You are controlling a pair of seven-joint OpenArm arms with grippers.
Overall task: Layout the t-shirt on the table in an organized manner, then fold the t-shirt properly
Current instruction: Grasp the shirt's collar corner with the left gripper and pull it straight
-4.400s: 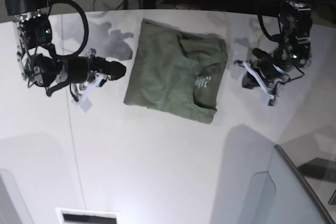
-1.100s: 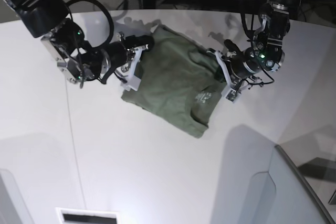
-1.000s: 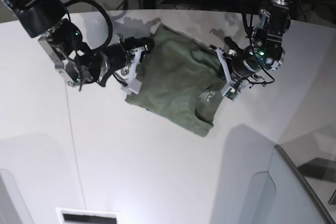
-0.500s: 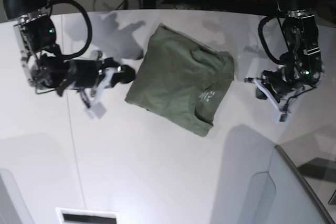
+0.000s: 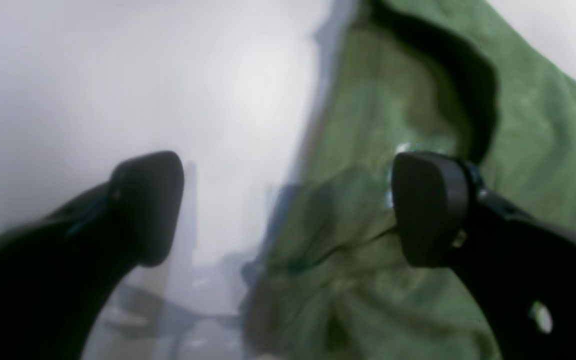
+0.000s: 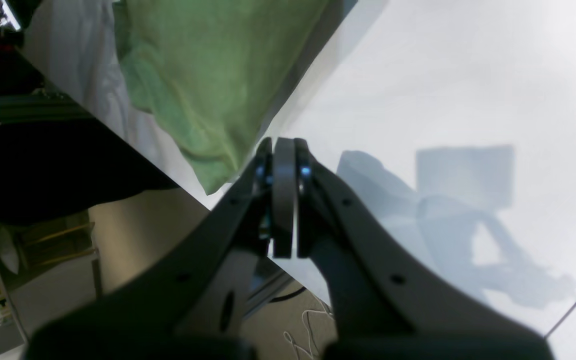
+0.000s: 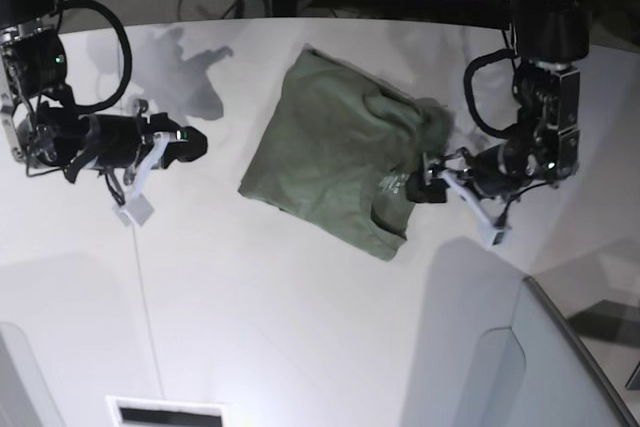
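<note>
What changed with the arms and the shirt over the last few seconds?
Both grippers closed in on the t-shirt, turned it a little, then backed off. The left gripper has opened and come back to the collar-side edge; the right gripper has withdrawn, shut and empty. The t-shirt stays folded on the table, sitting more askew than before.

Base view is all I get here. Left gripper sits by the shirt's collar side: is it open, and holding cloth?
Observer: The left gripper is open, jaws wide apart, one fingertip over the t-shirt, the other over the bare table. No cloth gripped between them.
Operator: And the right one?
Observer: The right gripper is shut, pads pressed together with nothing between.
Operator: Is it touching the shirt?
Observer: No. In the right wrist view it sits beside the shirt's edge, apart from the cloth.
</note>
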